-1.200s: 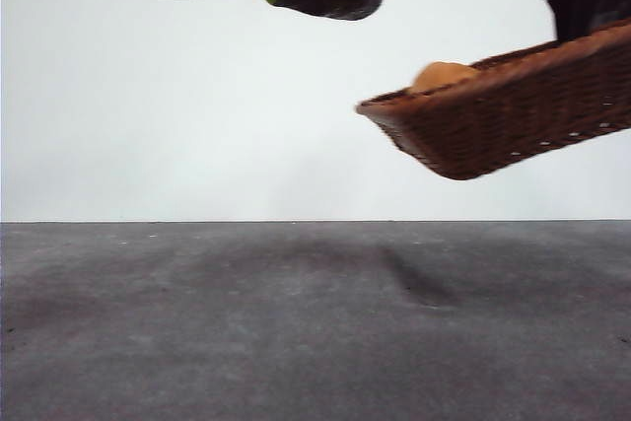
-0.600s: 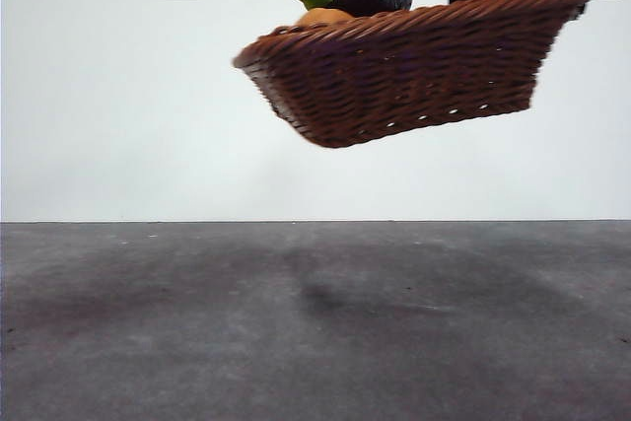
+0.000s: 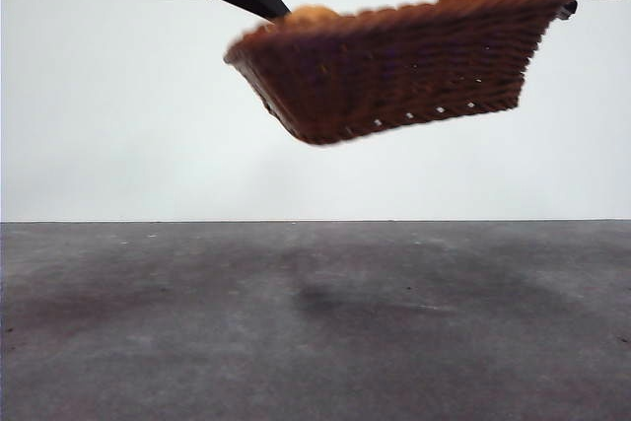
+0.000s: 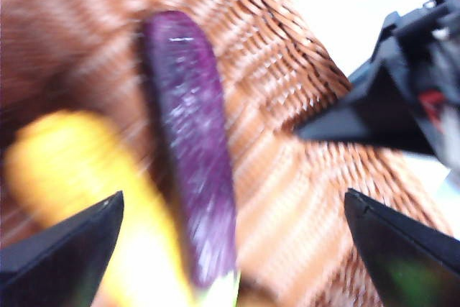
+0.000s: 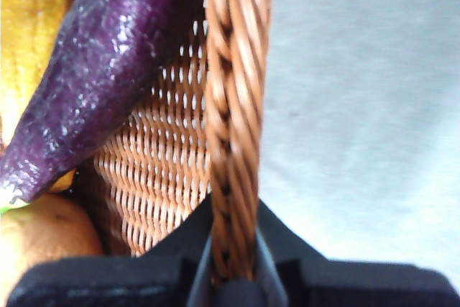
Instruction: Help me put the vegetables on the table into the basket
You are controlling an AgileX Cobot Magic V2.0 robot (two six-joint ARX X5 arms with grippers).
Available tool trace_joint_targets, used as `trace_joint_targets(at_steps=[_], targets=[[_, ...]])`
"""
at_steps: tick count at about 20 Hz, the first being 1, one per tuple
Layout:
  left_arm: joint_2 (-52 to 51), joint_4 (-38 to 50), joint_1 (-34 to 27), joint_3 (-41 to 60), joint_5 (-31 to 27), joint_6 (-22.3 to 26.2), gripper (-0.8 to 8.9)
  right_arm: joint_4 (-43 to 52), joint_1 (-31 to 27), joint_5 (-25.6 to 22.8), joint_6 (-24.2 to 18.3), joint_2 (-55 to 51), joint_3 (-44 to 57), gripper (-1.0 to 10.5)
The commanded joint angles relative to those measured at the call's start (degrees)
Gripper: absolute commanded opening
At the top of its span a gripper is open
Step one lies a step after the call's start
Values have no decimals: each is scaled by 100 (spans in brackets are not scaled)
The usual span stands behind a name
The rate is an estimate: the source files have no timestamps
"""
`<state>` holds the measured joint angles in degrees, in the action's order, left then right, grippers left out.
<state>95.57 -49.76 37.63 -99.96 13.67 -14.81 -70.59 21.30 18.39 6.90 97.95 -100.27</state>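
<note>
From the front, the basket is hanging tilted in the air, well clear of the table, with no veg showing on the stretch of table in view, so I'd say the loading part looks done and what's left is probably just setting the basket back down. All you get of the contents here is the potato peeking over the low end of the rim, plus dark arm bits above. The left wrist view is blurry but looks straight into the basket: the eggplant lies on the weave beside the corn cob, and the left end effector hangs above them with jaws spread wide and nothing between them. The right wrist view fills in what the front hides, namely who's carrying the thing: the right end effector is pinching the braided rim, with the eggplant, a bit of corn and the potato just inside.
</note>
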Motion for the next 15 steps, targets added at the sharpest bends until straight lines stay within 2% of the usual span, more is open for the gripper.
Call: trace_joint_targets(at_steps=[1, 2, 3, 5, 6, 7, 11, 14, 15], targets=[[-409, -363, -20, 20, -55, 715, 534, 59, -101, -59, 57, -20, 28, -8], [-586, -697, -20, 20, -192, 994, 528, 77, -162, -57, 55, -13, 28, -8], [-758, -1036, -20, 20, -396, 1250, 473, 107, -243, -61, 50, 15, 28, -8], [-1086, -1565, -20, 20, -664, 1508, 190, 118, -476, -59, 37, 105, 28, -8], [-1252, -1784, -20, 20, -686, 1510, 82, 127, -590, -61, -4, 175, 28, -8], [-1403, -1947, -20, 20, -693, 1512, 39, 162, -688, -59, -55, 256, 28, -8], [-2015, -2575, -20, 20, -876, 1554, 24, 184, -1147, 39, -417, 791, 28, -8], [-2321, -2577, -20, 22, -1403, 1550, -13, 221, -1419, 267, -647, 1178, 28, -8], [-2420, -2579, -20, 22, -1412, 1547, -13, 236, -1517, 323, -715, 1309, 28, -8]])
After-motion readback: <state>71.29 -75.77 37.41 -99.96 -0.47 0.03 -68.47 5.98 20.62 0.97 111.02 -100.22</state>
